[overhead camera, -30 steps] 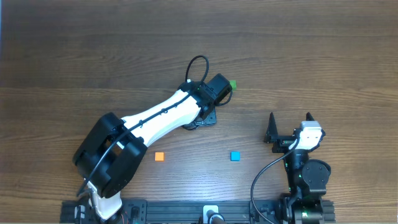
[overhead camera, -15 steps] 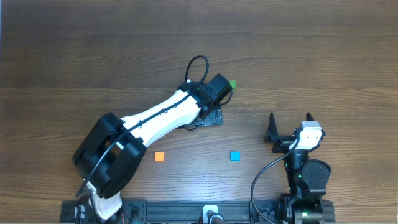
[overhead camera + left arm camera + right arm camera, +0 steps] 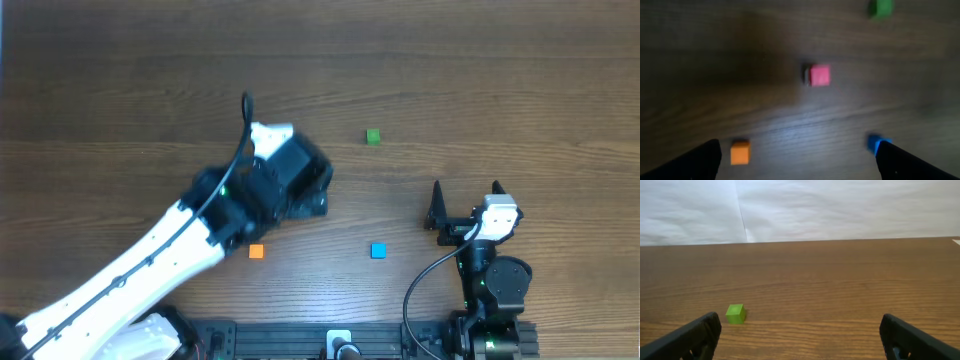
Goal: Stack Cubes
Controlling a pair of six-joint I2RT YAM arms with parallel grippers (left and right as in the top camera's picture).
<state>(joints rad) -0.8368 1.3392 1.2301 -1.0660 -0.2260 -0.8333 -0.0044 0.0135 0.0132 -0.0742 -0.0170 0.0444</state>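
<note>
Three small cubes lie apart on the wooden table. The green cube [image 3: 373, 137] [image 3: 881, 8] [image 3: 735, 314] is farthest back. Near the front are the orange cube [image 3: 256, 252] [image 3: 740, 152] and the blue cube [image 3: 378, 251] [image 3: 874, 143]. A pink cube [image 3: 819, 75] stacked on a grey one lies between them and the green one, below my raised left gripper [image 3: 303, 199] [image 3: 799, 154], which is open and holds nothing. My right gripper [image 3: 466, 202] [image 3: 800, 330] stands open and empty at the right, in front of and to the right of the green cube.
The wooden table [image 3: 520, 90] stretches bare to the back and to both sides. A white wall [image 3: 840, 210] rises behind its far edge. The arm bases and a black rail [image 3: 340, 340] line the front edge.
My left arm has pulled back from the green cube toward the left and front and has risen; the green cube now lies uncovered. The right arm has not moved.
</note>
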